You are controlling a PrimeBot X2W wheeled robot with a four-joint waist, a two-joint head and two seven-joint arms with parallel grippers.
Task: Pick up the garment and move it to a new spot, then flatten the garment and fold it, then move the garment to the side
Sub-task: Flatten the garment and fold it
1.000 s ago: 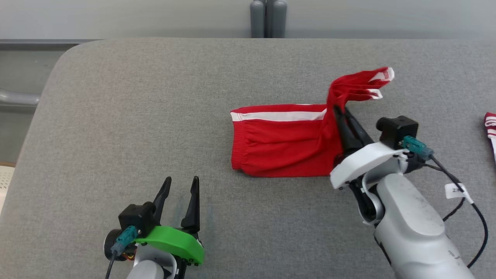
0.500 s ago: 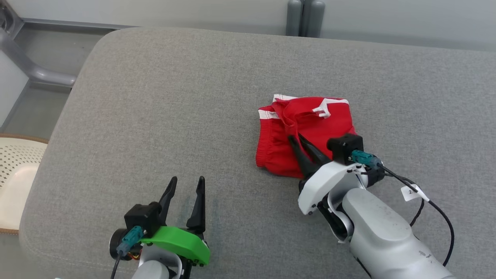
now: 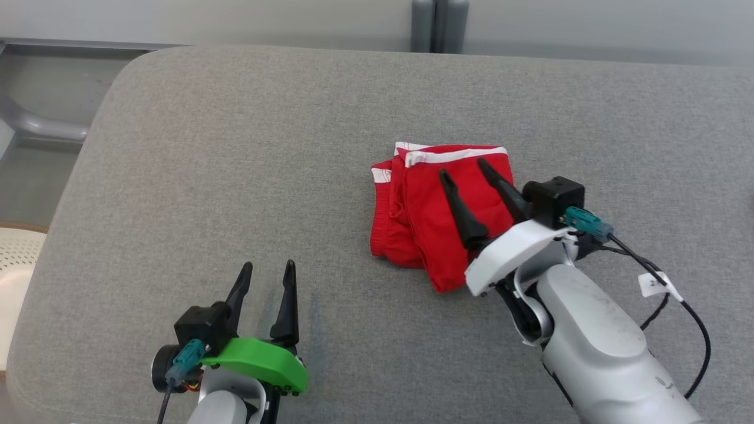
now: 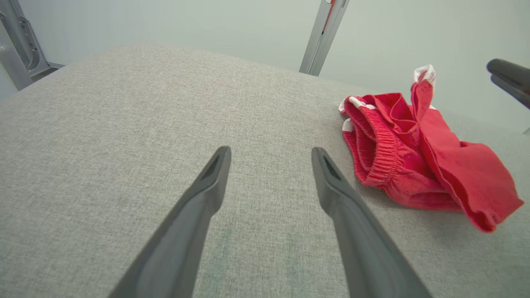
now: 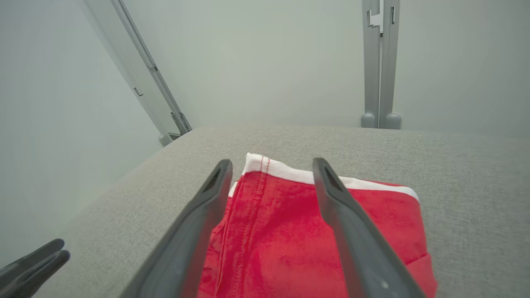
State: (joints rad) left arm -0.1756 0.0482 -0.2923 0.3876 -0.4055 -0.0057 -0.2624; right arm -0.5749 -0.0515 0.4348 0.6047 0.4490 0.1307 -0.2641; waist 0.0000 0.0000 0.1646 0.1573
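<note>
Reaching over red shorts-like garment with white trim (image 3: 412, 206), right gripper (image 3: 462, 166), dark fingers spread, grasping nothing. Low at near edge of grey fabric-covered table (image 3: 235, 147), left gripper (image 3: 268, 264), spread, empty. Garment folded in uneven layers, right of table centre, elastic waistband leftward.

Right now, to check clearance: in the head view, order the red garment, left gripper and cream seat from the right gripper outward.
1. Red garment, directly under the right gripper.
2. Left gripper, near-left on the table.
3. Cream seat, beyond the table's left edge.
</note>
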